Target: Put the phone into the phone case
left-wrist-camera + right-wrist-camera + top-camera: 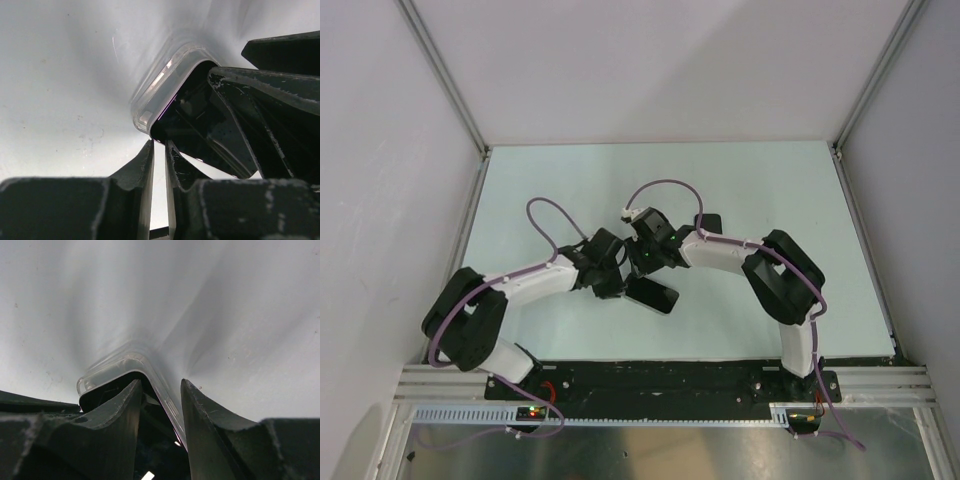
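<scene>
Scene: two white-and-black robot arms seen from above, bent inward so that their hands meet over the middle of a pale tabletop (740, 190) with grey walls on three sides.
Phone: the phone (655, 297) is a glossy black slab lying at an angle on the tabletop, just under and in front of the two hands, nearer the arms' bases than the far wall.
Phone case: the clear phone case (160, 90) wraps one whole short end of the phone (195, 125); in the left wrist view the dark screen sits inside the see-through rim there.
Fit: only that end and part of the long edges show, so I cannot tell whether the whole phone is seated.
Left hand: the left hand (160, 145) is narrow, its two black fingers (135, 170) separated by a thin slit, with the tips right at the phone's edge (whether they pinch it cannot be told).
Right hand: the right hand (160, 382) is about half spread and straddles the phone case (115, 365) rim, one finger over the phone (102, 392) and the other over the bare tabletop; I cannot tell whether it presses on the rim.
Hands together: from above, the left hand (612, 285) and right hand (645, 265) are just beside each other, and the right one's black fingers (265, 115) reach across the screen in the left wrist view.
Cables: a purple cable (665, 185) loops above each arm.
</scene>
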### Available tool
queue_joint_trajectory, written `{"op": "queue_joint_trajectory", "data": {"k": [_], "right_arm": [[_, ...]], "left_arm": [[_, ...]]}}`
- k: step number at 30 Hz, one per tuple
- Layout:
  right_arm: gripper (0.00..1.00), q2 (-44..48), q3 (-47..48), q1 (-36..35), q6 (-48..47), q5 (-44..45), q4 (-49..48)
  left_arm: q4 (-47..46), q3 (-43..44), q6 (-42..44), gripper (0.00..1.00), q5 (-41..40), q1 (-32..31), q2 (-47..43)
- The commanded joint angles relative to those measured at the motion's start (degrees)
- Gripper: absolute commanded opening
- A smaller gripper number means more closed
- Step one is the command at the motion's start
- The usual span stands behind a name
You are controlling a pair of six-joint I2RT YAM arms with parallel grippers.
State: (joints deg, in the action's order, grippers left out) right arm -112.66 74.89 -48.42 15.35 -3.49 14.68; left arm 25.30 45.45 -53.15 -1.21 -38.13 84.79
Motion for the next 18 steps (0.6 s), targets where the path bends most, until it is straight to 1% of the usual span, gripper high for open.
{"op": "queue_joint_trajectory", "data": {"k": [1, 13, 18], "right_arm": [[0.42, -0.74, 2.1, -0.43, -0.24, 0.48, -0.03], [0.42, -1.22, 2.1, -0.72, 0.02, 0.65, 0.25], [0.41, -1.24, 2.1, -0.82, -0.08, 0.88, 0.25]], "left_arm": [[-1.73, 2.07, -0.98, 0.17, -0.09, -0.5, 1.32], [-3.16, 1.35, -2.01, 0.13, -0.23, -0.47, 5.16], [-3.68, 0.81, -2.11, 0.13, 0.16, -0.43, 4.25]]}}
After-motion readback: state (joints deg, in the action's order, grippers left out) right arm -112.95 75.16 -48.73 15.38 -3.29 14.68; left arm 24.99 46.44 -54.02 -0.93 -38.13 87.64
